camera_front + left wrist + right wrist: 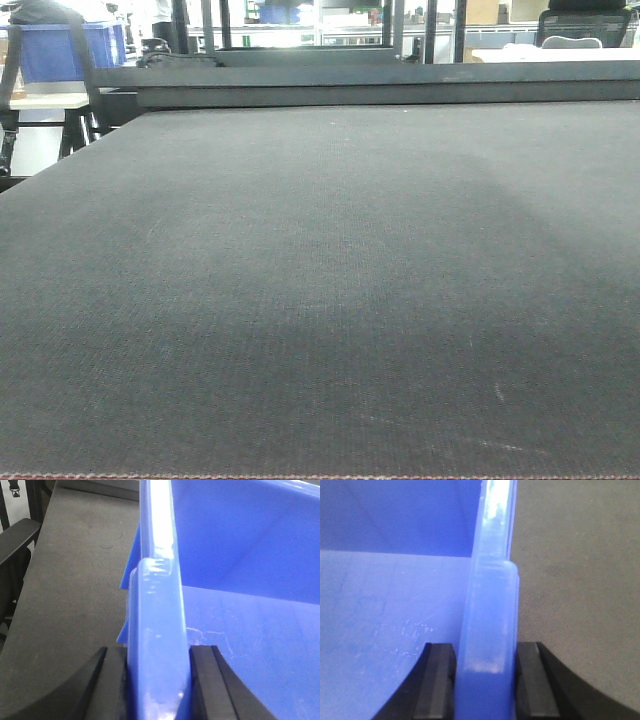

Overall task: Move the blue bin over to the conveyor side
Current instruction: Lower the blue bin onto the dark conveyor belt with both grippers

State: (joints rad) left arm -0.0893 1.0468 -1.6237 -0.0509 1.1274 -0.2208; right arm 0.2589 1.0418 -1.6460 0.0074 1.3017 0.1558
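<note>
Left gripper [156, 680]: black fingers [107, 680] pressed onto the thick folded rim of the blue bin [250, 645], one outside the wall and one inside; pinching it.
Right gripper [484, 680]: same hold on a rim of the bin, a finger on each side of the fold, closed tight against the plastic.
Blue bin, position: gripped by both arms, so it sits between them; its scuffed floor shows inward of each gripper.
Conveyor [320, 280]: the dark woven belt lies just outside the bin wall in both wrist views and fills the front view down to the red edge strip [320, 476].
Risk, slip: the rim is glossy and rounded, and each grip takes only a narrow bite; uneven pull between the arms could let one side slide out.
Risk, twist: if one arm leads the other, the bin is likely to rack or tilt, and a corner may drag on the rough belt.
Risk, edge: a placement too close to the belt edge could leave the bin overhanging.
Hidden: the front view does not show the held bin or either arm.
Hidden: whether the bin rests on the belt or hangs above it cannot be told; its base is out of frame.
Unclear: a black shape [15, 540] at the belt's left edge is cut off and not identifiable.
Background: another blue crate [60, 50] stands well apart, beyond the belt.
</note>
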